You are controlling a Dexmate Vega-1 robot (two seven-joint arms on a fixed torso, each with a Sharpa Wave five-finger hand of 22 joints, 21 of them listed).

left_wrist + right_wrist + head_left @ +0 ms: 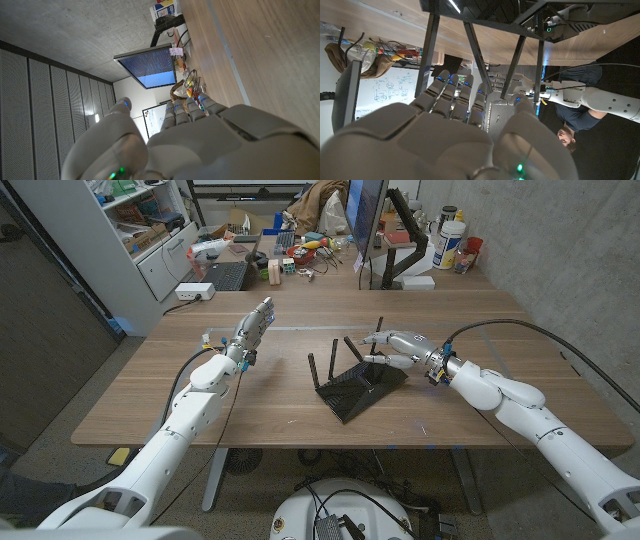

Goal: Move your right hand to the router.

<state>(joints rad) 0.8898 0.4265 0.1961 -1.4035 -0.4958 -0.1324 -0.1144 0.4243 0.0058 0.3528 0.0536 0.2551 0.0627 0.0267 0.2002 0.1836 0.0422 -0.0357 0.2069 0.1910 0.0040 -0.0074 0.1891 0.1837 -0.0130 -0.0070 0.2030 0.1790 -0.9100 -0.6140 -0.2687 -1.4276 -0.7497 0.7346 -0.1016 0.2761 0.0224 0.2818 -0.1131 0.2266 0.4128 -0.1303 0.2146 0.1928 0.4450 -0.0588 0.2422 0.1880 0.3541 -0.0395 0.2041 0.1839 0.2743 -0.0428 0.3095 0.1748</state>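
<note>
My right hand hovers at the right rear edge of the black router, fingers spread and holding nothing, its fingertips reaching in among the upright antennas; I cannot tell whether they touch. The router sits near the middle of the wooden table, slightly toward my right. Further left and well apart from the router, my left hand is raised over the table with fingers extended and empty, and beyond the far edge stand a monitor and desk clutter.
</note>
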